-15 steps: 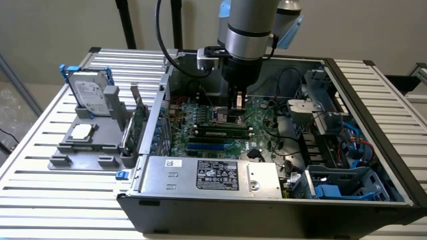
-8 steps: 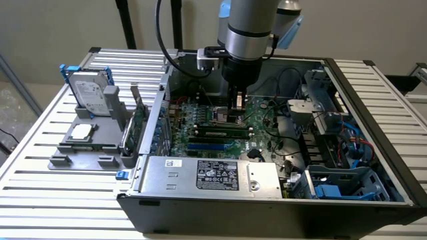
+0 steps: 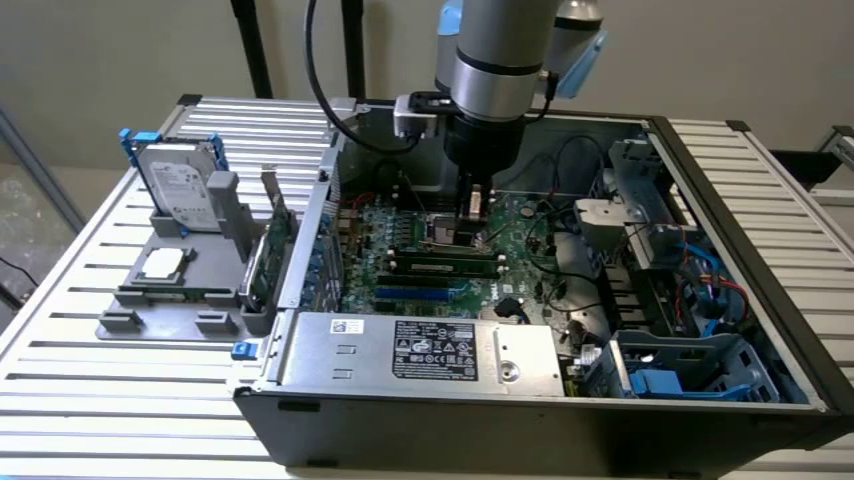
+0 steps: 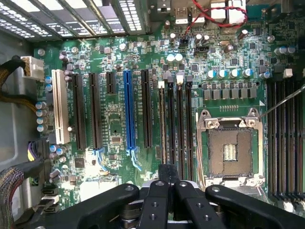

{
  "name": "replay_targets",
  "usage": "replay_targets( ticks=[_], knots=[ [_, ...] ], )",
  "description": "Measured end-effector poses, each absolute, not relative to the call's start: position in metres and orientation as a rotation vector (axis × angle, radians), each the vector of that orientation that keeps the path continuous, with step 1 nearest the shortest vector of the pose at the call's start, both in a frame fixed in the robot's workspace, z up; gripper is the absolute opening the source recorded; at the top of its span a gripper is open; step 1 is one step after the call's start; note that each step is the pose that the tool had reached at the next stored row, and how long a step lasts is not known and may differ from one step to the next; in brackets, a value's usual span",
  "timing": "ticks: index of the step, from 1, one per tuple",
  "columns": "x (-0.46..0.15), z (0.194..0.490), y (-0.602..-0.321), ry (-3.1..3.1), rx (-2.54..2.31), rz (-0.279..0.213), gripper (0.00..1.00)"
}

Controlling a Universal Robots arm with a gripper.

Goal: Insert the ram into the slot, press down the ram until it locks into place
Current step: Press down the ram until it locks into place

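The ram [image 3: 441,263], a thin green stick with black chips, stands on edge in a black slot on the motherboard [image 3: 521,225], just in front of the CPU socket [image 3: 447,238]. My gripper [image 3: 474,228] hangs over that area, pointing straight down, a little behind the ram. In the wrist view the gripper [image 4: 167,177] is shut and I see nothing held between its fingers [image 4: 157,200]. Its tips sit over one end of a group of long black memory slots [image 4: 170,129]. I cannot pick out the ram in that view.
The open PC case [image 3: 747,250] walls in the board. A power supply [image 3: 427,350] lies along the front, with drive cages and cables at the exterior view's right. Beside the slots are a blue slot [image 4: 127,114] and the CPU socket [image 4: 231,148]. A hard drive [image 3: 180,180] stands outside.
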State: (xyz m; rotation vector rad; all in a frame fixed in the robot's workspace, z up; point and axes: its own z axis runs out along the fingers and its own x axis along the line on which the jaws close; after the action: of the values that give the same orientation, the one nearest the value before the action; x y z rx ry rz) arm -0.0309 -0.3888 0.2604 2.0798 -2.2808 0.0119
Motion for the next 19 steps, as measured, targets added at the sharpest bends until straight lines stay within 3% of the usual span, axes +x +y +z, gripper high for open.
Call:
replay_targets(
  ticks=[19],
  knots=[
    [-0.0309,0.2605,-0.3888,-2.577,1.699,-0.001,0.11]
  ],
)
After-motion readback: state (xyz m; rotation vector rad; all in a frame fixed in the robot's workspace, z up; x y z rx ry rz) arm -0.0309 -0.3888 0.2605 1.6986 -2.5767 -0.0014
